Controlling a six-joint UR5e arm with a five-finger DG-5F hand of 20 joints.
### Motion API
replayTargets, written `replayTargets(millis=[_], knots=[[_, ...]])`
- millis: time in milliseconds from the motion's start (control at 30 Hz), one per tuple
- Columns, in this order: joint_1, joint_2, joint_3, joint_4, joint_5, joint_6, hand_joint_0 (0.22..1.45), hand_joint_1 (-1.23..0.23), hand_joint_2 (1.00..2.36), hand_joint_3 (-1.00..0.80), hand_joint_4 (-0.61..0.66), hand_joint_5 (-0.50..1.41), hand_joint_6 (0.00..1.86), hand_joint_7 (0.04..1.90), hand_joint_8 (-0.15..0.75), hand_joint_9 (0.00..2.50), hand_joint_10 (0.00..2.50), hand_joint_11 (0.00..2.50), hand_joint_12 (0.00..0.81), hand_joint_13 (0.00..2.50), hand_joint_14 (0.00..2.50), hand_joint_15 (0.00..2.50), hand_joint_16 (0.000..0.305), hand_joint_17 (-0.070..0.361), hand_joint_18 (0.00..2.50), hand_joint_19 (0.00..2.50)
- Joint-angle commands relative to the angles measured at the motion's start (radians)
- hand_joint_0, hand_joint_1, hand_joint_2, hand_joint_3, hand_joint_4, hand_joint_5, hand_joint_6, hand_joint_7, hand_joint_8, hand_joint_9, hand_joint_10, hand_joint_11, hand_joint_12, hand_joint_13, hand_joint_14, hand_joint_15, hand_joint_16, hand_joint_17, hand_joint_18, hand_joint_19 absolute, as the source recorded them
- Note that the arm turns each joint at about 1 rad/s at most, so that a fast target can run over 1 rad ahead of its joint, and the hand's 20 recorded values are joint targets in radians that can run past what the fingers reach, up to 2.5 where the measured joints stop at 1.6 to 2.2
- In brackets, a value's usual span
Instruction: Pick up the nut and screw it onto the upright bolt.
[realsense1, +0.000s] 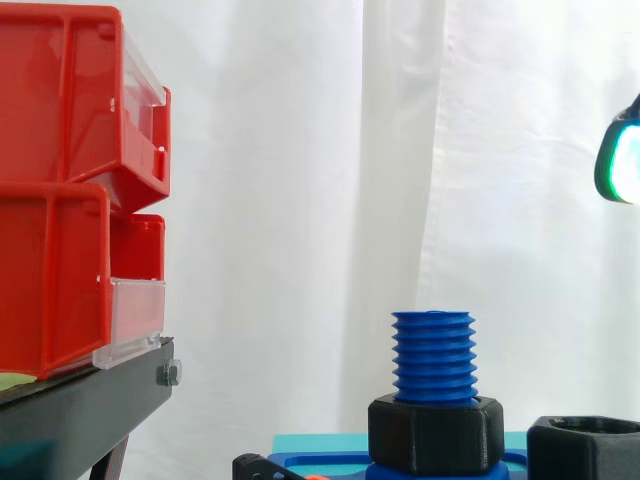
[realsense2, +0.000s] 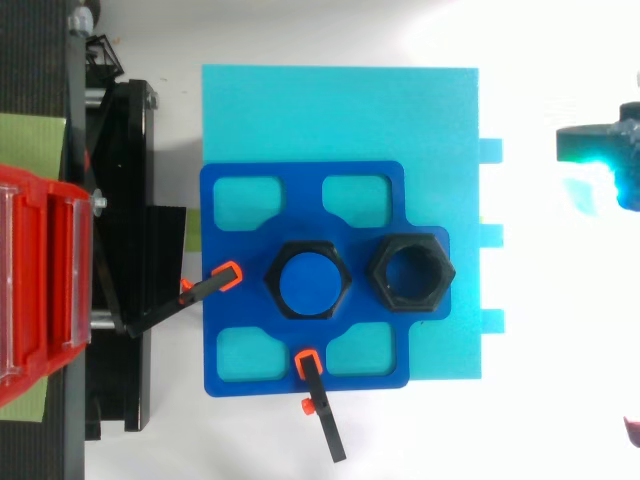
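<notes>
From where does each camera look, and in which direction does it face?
Side view: beside the work, about bolt height, facing level across the bolt toward the white curtain; part of the hand at the right edge.
Top view: above the work, facing straight down on the blue plate; the hand at the right edge.
Both share the bolt, the loose nut, the red bins and the hand.

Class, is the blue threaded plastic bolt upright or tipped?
Upright. In the side view the blue threaded plastic bolt stands vertical; the top view shows its round end.

Hand (realsense1: 622, 160) mostly beyond right edge
</notes>
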Motion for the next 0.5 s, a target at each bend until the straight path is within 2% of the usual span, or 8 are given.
replayTargets(millis=[0, 67, 133, 200, 267, 467], knots=[[0.021, -0.028, 0.0, 0.001, 0.038, 0.008, 0.37, -0.54, 1.0, -0.5, 0.26, -0.24, 0.5, 0.75, 0.33, 0.3, 0.0, 0.0, 0.484, 0.42, 0.0, 0.0, 0.067, 0.152, 0.23, 0.0], [0.032, -0.06, 0.0, 0.015, 0.055, 0.016, 0.36, -0.56, 1.0, -0.5, 0.26, -0.25, 0.5, 0.74, 0.332, 0.29, 0.0, 0.0, 0.488, 0.41, 0.0, 0.0, 0.069, 0.154, 0.22, 0.0], [0.035, -0.065, -0.002, 0.024, 0.066, 0.019, 0.35, -0.59, 1.0, -0.5, 0.25, -0.25, 0.5, 0.72, 0.331, 0.27, 0.0, 0.0, 0.489, 0.39, 0.0, 0.0, 0.07, 0.157, 0.21, 0.0], [0.04, -0.091, 0.0, 0.052, 0.076, 0.025, 0.34, -0.62, 1.0, -0.5, 0.25, -0.26, 0.5, 0.71, 0.331, 0.25, 0.0, 0.0, 0.492, 0.37, 0.0, 0.0, 0.071, 0.159, 0.2, 0.0], [0.041, -0.091, 0.0, 0.062, 0.078, 0.026, 0.33, -0.63, 1.0, -0.5, 0.25, -0.26, 0.5, 0.7, 0.329, 0.24, 0.0, 0.0, 0.494, 0.35, 0.0, 0.0, 0.071, 0.16, 0.19, 0.0], [0.046, -0.124, -0.002, 0.141, 0.093, 0.031, 0.33, -0.65, 1.0, -0.5, 0.25, -0.27, 0.5, 0.7, 0.329, 0.22, 0.0, 0.0, 0.494, 0.34, 0.0, 0.0, 0.071, 0.161, 0.17, 0.0]])
